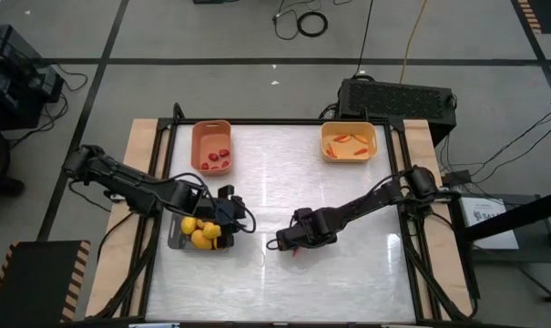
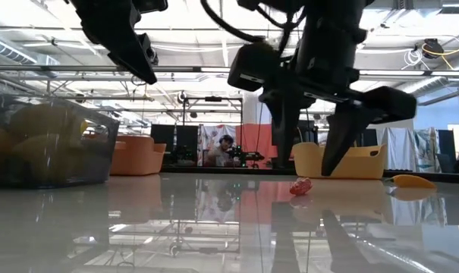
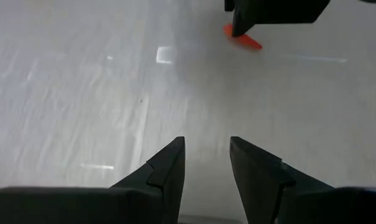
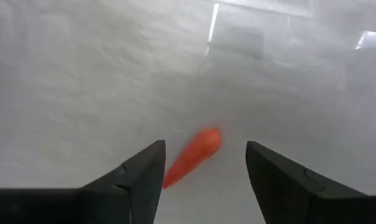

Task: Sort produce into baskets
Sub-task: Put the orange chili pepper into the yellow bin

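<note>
A slim orange pepper-like piece [image 4: 194, 155] lies on the white table; it also shows in the high view [image 1: 294, 251] and the left wrist view [image 3: 243, 42]. My right gripper [image 4: 203, 146] is open just above it, one finger on either side, touching nothing; it is at the table's middle [image 1: 280, 242]. My left gripper [image 3: 206, 142] is open and empty above the table, beside the grey basket [image 1: 177, 239] that holds yellow egg-shaped fruits [image 1: 200, 231]. The salmon basket [image 1: 211, 146] holds dark red pieces. The yellow basket [image 1: 349, 141] holds orange pieces.
The salmon and yellow baskets stand at the table's far edge, the grey one at the near left. In the low view another slim orange piece [image 2: 411, 180] lies on the table to the right. Bare table lies between the baskets and toward the near right.
</note>
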`<state>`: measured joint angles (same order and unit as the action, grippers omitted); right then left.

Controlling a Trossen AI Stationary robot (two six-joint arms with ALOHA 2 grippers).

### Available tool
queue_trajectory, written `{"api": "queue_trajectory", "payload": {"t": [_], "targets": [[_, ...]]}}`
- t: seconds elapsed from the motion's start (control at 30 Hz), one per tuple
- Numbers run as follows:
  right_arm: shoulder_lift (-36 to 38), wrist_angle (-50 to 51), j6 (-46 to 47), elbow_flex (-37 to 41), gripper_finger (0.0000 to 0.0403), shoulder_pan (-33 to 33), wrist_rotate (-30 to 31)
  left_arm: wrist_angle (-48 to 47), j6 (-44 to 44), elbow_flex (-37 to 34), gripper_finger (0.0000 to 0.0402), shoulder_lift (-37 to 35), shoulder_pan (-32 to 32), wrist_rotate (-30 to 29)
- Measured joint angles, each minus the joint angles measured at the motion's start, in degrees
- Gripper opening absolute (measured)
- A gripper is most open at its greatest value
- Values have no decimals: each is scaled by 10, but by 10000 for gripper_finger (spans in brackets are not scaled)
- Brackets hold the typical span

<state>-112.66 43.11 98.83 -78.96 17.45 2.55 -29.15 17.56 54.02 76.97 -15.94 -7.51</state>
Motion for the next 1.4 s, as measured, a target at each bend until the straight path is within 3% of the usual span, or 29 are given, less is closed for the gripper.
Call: {"api": "queue_trajectory", "payload": {"t": [0.17, 0.47, 0.9, 1.13, 1.4], "targets": [[-8, -1, 39, -1, 203, 13, 23, 0, -5, 0, 135, 1, -4, 2], [-46, -40, 25, -2, 169, 15, 27, -6, -19, 0, 135, 1, -9, 3], [-40, -12, -10, -1, 13, 13, 29, -14, -18, 0, 135, 1, -10, 3], [21, 24, -107, 1, 17, -37, 42, -13, -18, 0, 135, 1, -2, 0], [134, 144, -255, 0, 17, -149, 131, -13, -7, 0, 135, 1, 6, -1]]}}
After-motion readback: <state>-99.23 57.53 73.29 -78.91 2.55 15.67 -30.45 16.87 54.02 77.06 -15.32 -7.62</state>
